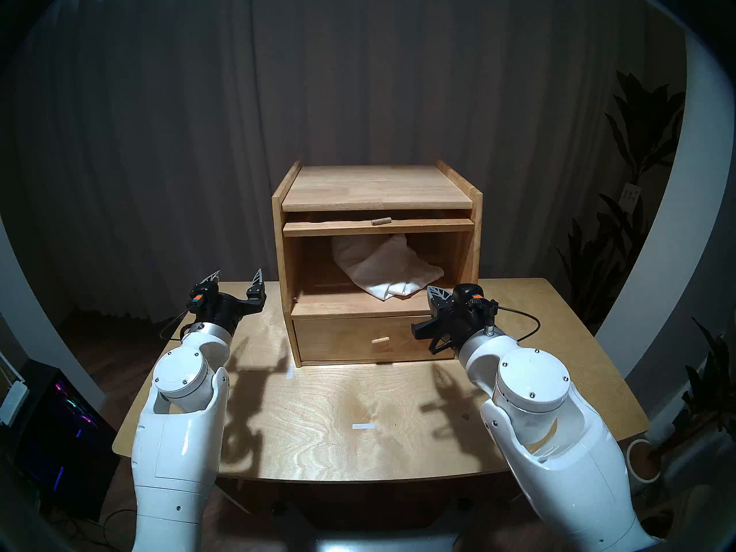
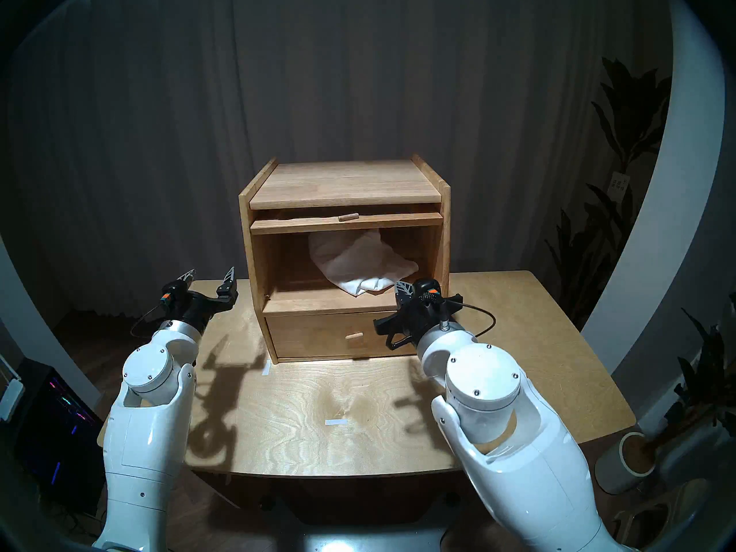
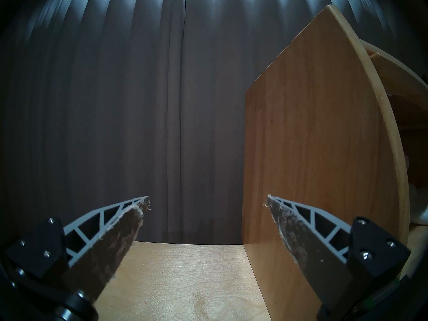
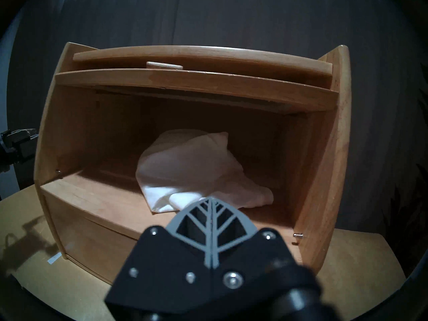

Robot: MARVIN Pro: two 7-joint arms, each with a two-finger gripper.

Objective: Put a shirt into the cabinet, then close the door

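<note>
Shirt in the cabinet, door up and open.

The shirt [image 1: 384, 270] lies crumpled in the compartment of the cabinet [image 1: 377, 256], right of centre; the door [image 1: 378, 225] is slid flat under the top, peg [image 1: 381, 221] facing near. The left gripper [image 1: 235, 281], jaws apart and empty, hangs left of the cabinet; its wrist view shows the cabinet's side wall [image 3: 312, 151], the table top and the curtain. The right gripper [image 4: 211, 201], fingers pressed together and empty, sits near the compartment's right front; its wrist view shows the shirt's folded near edge [image 4: 176, 200].

no legible text, small tag [image 1: 632, 191] on plant, markings too blurred to read
</note>
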